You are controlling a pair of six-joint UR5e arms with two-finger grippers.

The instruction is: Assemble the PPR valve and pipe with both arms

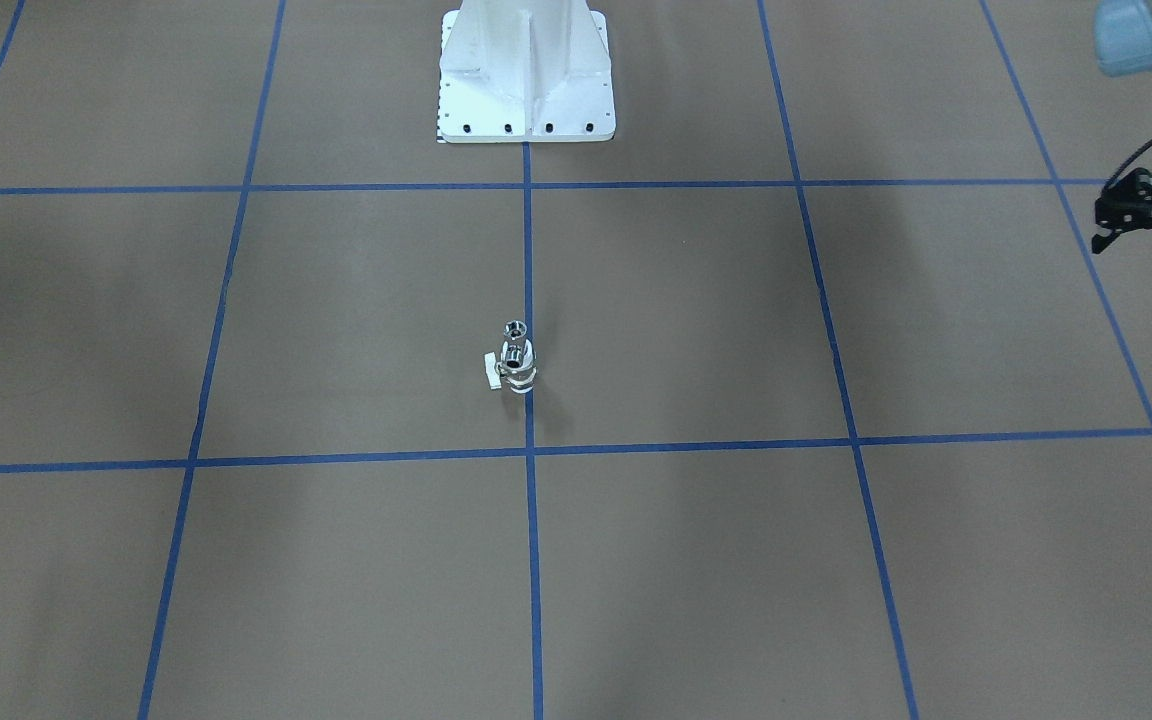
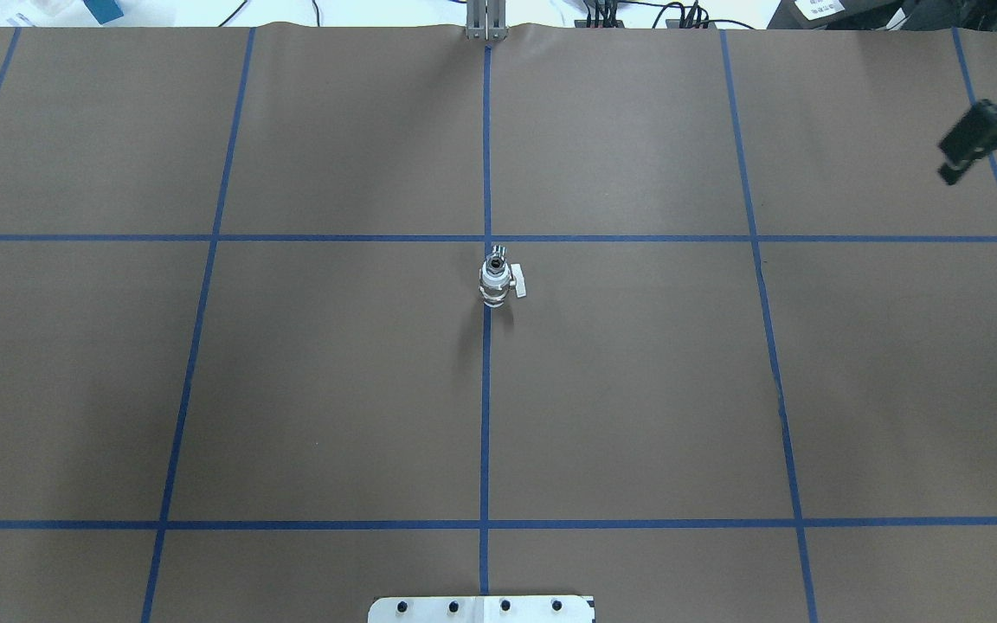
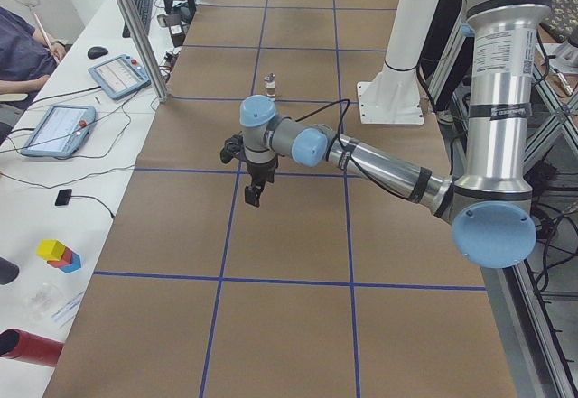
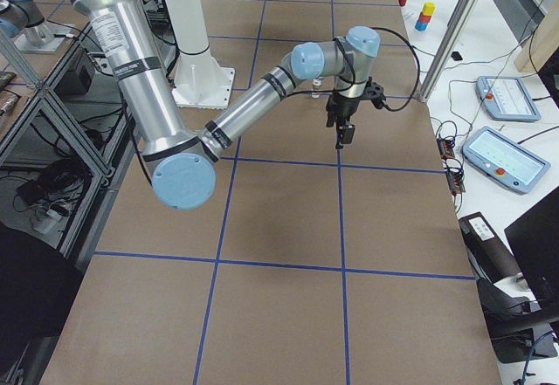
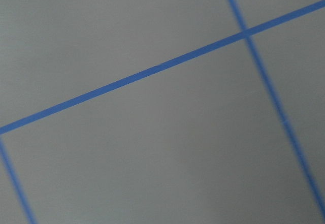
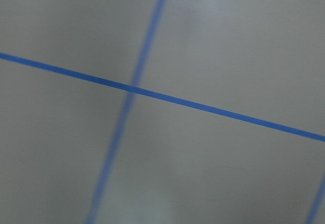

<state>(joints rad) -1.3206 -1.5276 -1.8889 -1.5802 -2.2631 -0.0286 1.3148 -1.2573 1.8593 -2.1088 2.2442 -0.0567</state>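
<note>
The white PPR valve (image 1: 518,372) stands upright on the table's centre line, its flat white handle (image 2: 518,286) sticking out sideways. The chrome pipe (image 1: 514,329) sits on top of it, touching it, open bore up; it also shows in the overhead view (image 2: 496,258). The pair shows small in the exterior left view (image 3: 269,85). My left gripper (image 1: 1141,256) hovers far off at the table's side, its fingers apart and empty. My right gripper (image 2: 953,166) hangs far off at the opposite side, holding nothing; its jaws stand open. Both wrist views show only bare table.
The white bolted pedestal (image 1: 526,90) stands at the robot's edge of the table. Blue tape lines (image 2: 485,389) grid the brown surface. A metal post (image 3: 135,28) and tablets (image 3: 59,127) stand on the side bench past the far edge, where a person sits.
</note>
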